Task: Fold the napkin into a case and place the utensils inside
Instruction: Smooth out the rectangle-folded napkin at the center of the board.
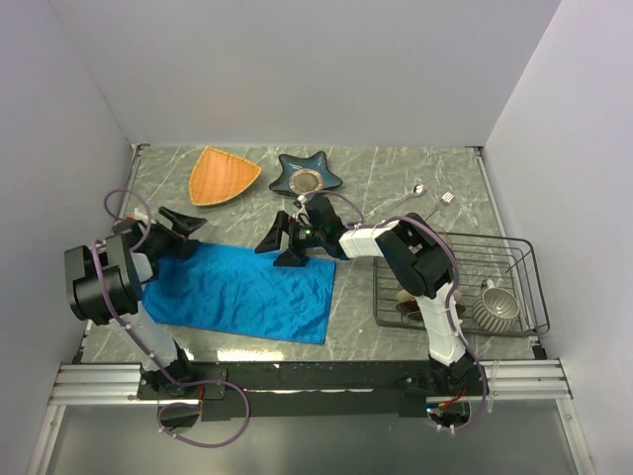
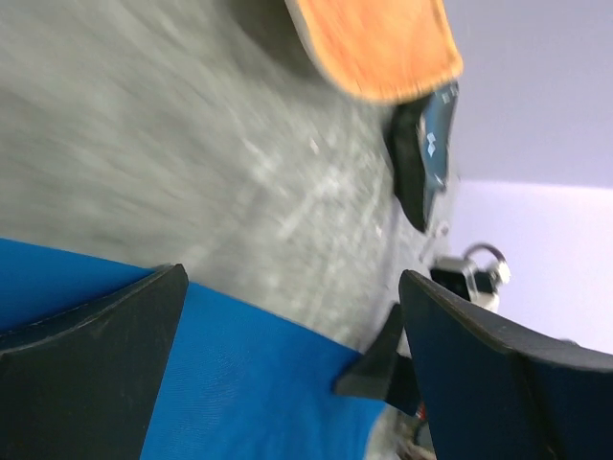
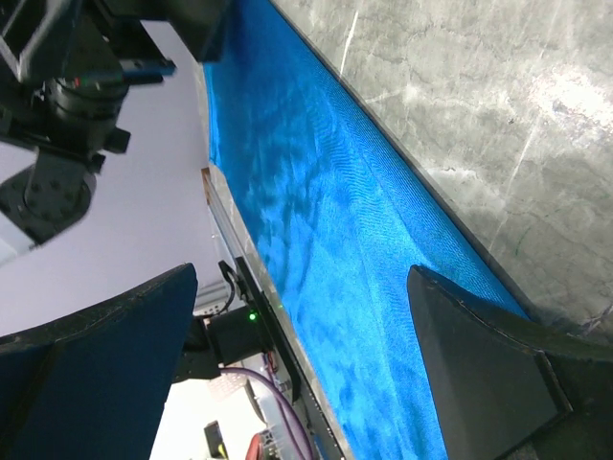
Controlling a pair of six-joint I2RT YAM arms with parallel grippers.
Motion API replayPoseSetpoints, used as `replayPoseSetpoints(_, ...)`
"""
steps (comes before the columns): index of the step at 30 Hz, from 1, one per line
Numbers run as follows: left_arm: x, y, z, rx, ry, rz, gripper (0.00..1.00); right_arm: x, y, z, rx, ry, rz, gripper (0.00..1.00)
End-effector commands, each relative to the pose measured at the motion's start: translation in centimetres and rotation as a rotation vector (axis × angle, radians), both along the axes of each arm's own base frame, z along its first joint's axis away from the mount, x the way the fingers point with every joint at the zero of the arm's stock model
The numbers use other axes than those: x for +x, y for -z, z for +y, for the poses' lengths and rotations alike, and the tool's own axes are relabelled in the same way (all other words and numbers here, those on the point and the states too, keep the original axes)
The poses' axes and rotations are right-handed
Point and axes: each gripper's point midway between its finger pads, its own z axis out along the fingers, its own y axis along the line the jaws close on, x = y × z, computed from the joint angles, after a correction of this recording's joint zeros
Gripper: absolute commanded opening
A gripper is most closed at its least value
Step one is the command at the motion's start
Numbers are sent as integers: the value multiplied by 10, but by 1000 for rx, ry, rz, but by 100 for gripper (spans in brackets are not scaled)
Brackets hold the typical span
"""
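Table (image 1: 396,178): grey marble-pattern top, enclosed by plain walls on three sides.

Napkin (image 1: 237,292): bright blue cloth laid out flat as a wide rectangle on the near left half of the table. The surface is lightly rippled. It is not formed into a case.

Wire rack (image 1: 514,259): dark frame standing at the near right, just beside the napkin's right edge and not touching it.

Left gripper (image 1: 194,220): held over the napkin's far left corner. The wrist view shows its fingers (image 2: 86,374) set wide apart above the blue cloth, with nothing between them.

Right gripper (image 1: 269,255): held at the napkin's far edge, towards its right corner. The fingers (image 3: 498,374) are spread wide, straddling the cloth's border, and grip nothing.

Orange dish (image 1: 225,176): triangular, on the far left of the table, beyond the napkin and clear of it.

Star dish (image 1: 307,176): dark, just right of the orange dish. A small round item (image 1: 307,180) sits in it; I cannot tell what it is.

Ribbed cup (image 1: 495,307): pale, lying on its side in the rack's near right corner.

Spoon (image 1: 413,191): silver, on bare table at the far right, beyond the rack and well apart from the napkin.

Fork (image 1: 443,201): silver, just right of the spoon, lying on a similar slant.
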Motion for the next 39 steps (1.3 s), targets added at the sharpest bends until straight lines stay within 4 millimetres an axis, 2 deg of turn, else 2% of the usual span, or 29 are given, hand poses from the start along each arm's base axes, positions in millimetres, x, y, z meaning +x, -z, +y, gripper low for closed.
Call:
replayPoseSetpoints(1,8,0,32,86,6,-40,99,4,39,-19,-108,34,40,100)
replayPoseSetpoints(5,20,-13,60,127,-39,-90,99,7,36,-18,-106,34,31,100)
replayPoseSetpoints(9,26,-44,66,155,-25,-175,99,10,21,-13,-76,16,-3,100)
replayPoseSetpoints(10,25,-60,58,160,2,-218,99,11,12,-10,-59,9,-16,100)
replayPoseSetpoints(12,22,-71,47,148,31,-229,99,12,-10,-2,-9,-16,-49,100)
replayPoseSetpoints(13,18,-79,32,146,68,-245,99,11,-25,3,20,-26,-66,100)
replayPoseSetpoints(17,5,-83,-1,120,96,-252,99,10,-77,25,137,-48,-109,100)
replayPoseSetpoints(19,-1,-73,-12,84,92,-219,99,7,-92,35,180,-54,-110,100)
replayPoseSetpoints(21,0,-64,-12,74,72,-205,99,9,-104,46,211,-57,-127,100)
replayPoseSetpoints(22,-1,-57,-11,60,55,-179,99,7,-99,52,210,-58,-108,100)
replayPoseSetpoints(24,0,-45,-8,56,38,-151,99,10,-104,60,234,-56,-117,100)
replayPoseSetpoints(25,-1,-40,-8,63,35,-140,99,11,-93,65,229,-51,-87,100)
replayPoseSetpoints(30,-2,-11,-4,70,16,-51,99,23,-85,79,249,-38,-75,100)
replayPoseSetpoints(31,-2,-9,-4,63,14,-46,99,22,-76,81,243,-40,-56,100)
replayPoseSetpoints(33,-2,-3,-4,53,5,-27,99,26,-76,85,251,-40,-52,100)
replayPoseSetpoints(34,-1,-1,-2,55,-5,-23,99,27,-66,86,241,-37,-33,100)
replayPoseSetpoints(39,1,11,4,79,-15,10,99,24,-51,83,225,-45,12,100)
